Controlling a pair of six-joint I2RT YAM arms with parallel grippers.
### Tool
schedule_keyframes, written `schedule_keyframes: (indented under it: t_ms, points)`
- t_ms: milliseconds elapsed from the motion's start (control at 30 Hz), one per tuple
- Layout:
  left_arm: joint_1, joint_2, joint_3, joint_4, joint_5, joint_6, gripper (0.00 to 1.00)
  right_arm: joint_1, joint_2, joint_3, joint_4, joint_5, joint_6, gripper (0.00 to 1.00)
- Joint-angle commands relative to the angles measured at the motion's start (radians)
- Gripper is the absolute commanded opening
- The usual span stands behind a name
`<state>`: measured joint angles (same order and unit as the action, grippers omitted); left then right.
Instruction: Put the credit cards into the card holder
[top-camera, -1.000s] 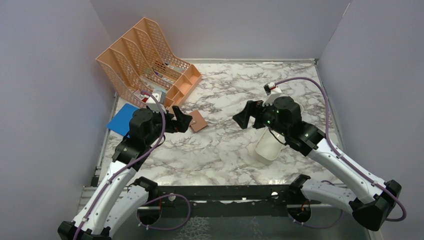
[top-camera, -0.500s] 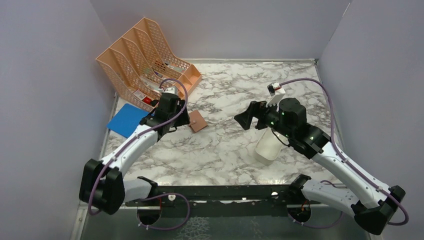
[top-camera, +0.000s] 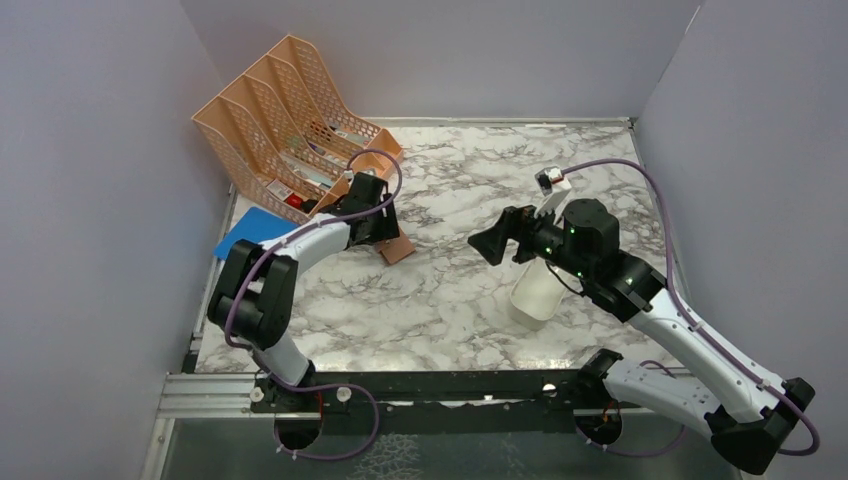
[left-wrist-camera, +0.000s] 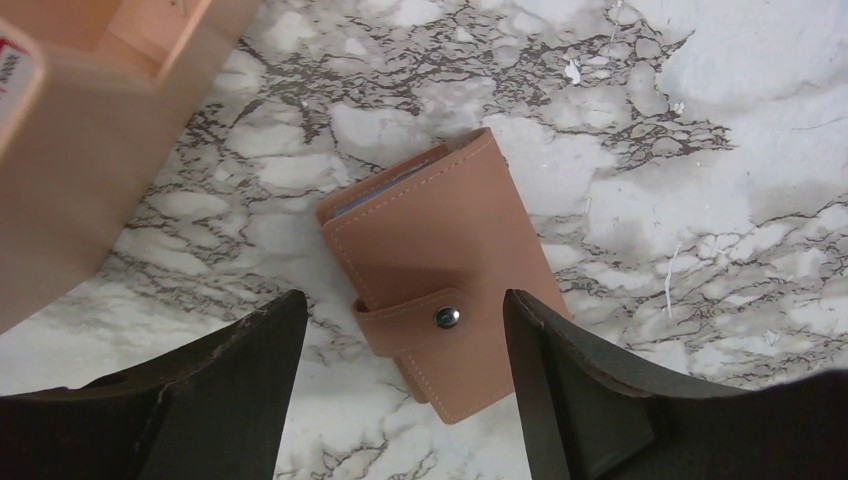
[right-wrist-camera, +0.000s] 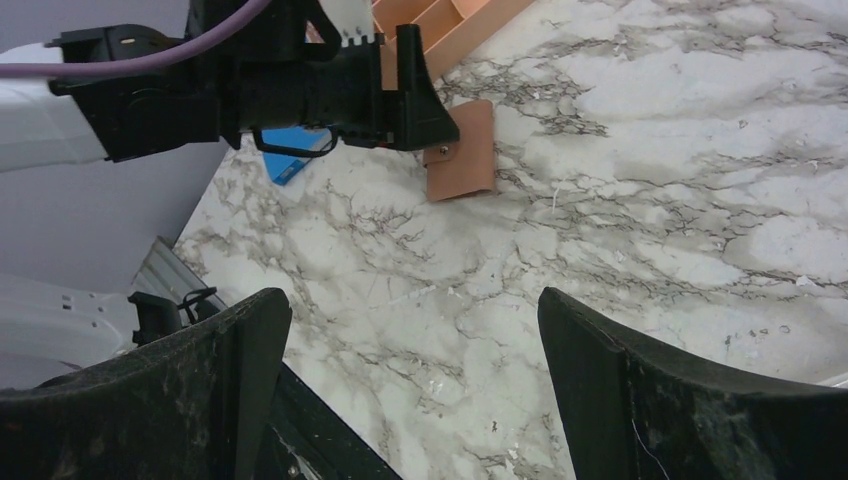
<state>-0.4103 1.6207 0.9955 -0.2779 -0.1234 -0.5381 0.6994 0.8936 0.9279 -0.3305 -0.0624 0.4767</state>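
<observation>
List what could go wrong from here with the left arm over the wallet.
1. The card holder lies flat on the marble tabletop with its snap tab fastened; the open left gripper above it may push it sliding rather than lift it.
2. The peach file organiser stands close beside that gripper; a sideways move could knock it.
3. The right arm passes over the white tray and could nudge it.
</observation>
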Motion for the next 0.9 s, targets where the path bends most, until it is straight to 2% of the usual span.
schedule_keyframes:
  t_ms: [0, 267, 567, 667, 867]
  points:
    - [-0.02, 0.071, 0.048, 0.076, 0.075, 0.027, 0.76, 0.006, -0.027, -0.018, 0.041, -0.052, -0.028, 1.0]
    - [-0.091, 0.185, 0.05, 0.212, 0.325, 0.079, 0.78, 0.006, -0.042, -0.035, 0.04, -0.045, -0.033, 1.0]
    - [-0.134, 0.095, -0.067, 0.565, 0.713, -0.002, 0.68, 0.006, -0.035, -0.05, 0.037, -0.022, -0.037, 1.0]
    - [-0.131, 0.023, -0.087, 0.547, 0.689, -0.04, 0.66, 0.006, -0.014, -0.059, 0.042, 0.017, -0.025, 0.99]
    - [-0.106, -0.159, -0.137, 0.34, 0.406, -0.051, 0.67, 0.006, 0.103, -0.049, 0.047, 0.118, -0.023, 0.95]
